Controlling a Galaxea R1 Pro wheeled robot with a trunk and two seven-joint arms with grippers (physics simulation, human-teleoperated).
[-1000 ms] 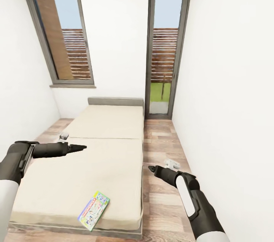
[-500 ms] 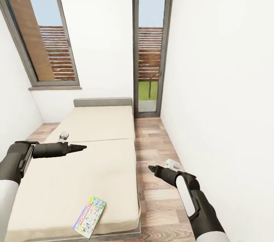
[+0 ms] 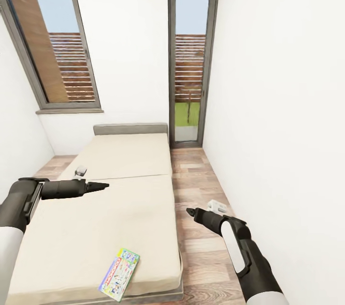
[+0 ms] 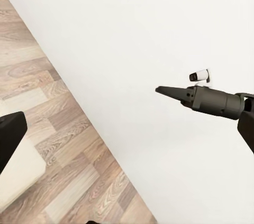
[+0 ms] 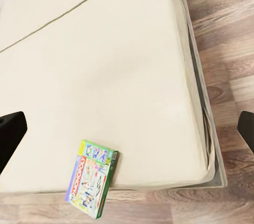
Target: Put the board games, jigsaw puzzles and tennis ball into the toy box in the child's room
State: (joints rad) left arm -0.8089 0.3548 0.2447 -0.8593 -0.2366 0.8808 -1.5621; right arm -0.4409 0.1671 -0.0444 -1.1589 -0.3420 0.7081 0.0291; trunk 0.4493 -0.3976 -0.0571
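One board game [image 3: 120, 274], a flat pale blue-white box with a green edge, lies on the bed [image 3: 120, 209] near its front right corner. In the right wrist view the same board game [image 5: 92, 177] lies close to the mattress edge of the bed [image 5: 106, 76]. My left gripper [image 3: 103, 184] hovers over the bed's left half, open and empty. My right gripper [image 3: 190, 211] hangs over the floor right of the bed, open and empty; it also shows as the right gripper [image 4: 166, 91]. The table, toy box, jigsaw puzzles and tennis ball are out of view.
A strip of wood floor [image 3: 196, 185] runs between the bed and the white right wall [image 3: 278, 127]. A tall glass door [image 3: 189, 55] and a window [image 3: 52, 41] stand behind the grey headboard [image 3: 130, 128].
The camera swung, so the whole room shifted left in the picture and then slightly back. Both arms keep their pose. The board game lies in the same place on the bed.
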